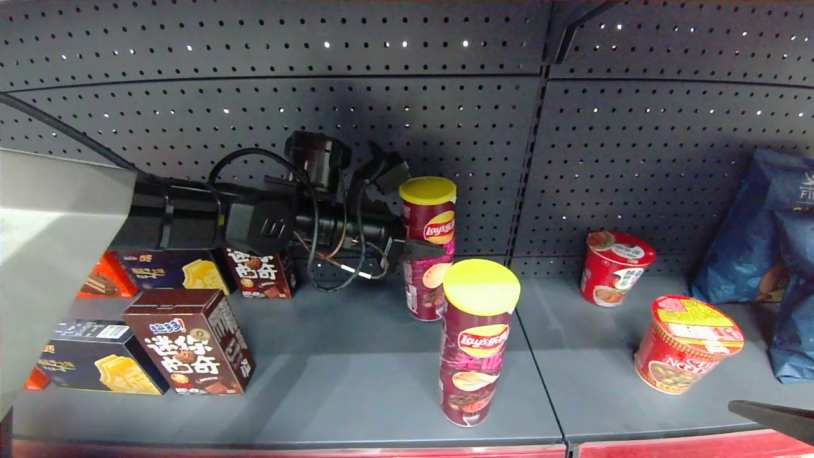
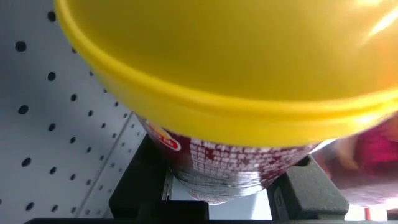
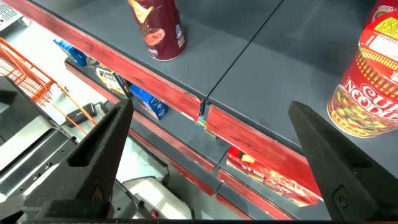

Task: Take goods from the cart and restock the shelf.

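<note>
Two chip cans stand on the shelf (image 1: 356,375); the left gripper (image 1: 425,249) is clamped on the rear chip can (image 1: 429,219).
The rear chip can is upright near the pegboard (image 1: 445,114), gripped at mid-body. The front chip can (image 1: 477,350) stands free, just ahead of it. The right gripper (image 3: 208,115) is wide open at the shelf's front edge, near a noodle cup (image 1: 687,343).

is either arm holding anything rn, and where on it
The left gripper grips the rear chip can around its middle; the right gripper is open and empty.
</note>
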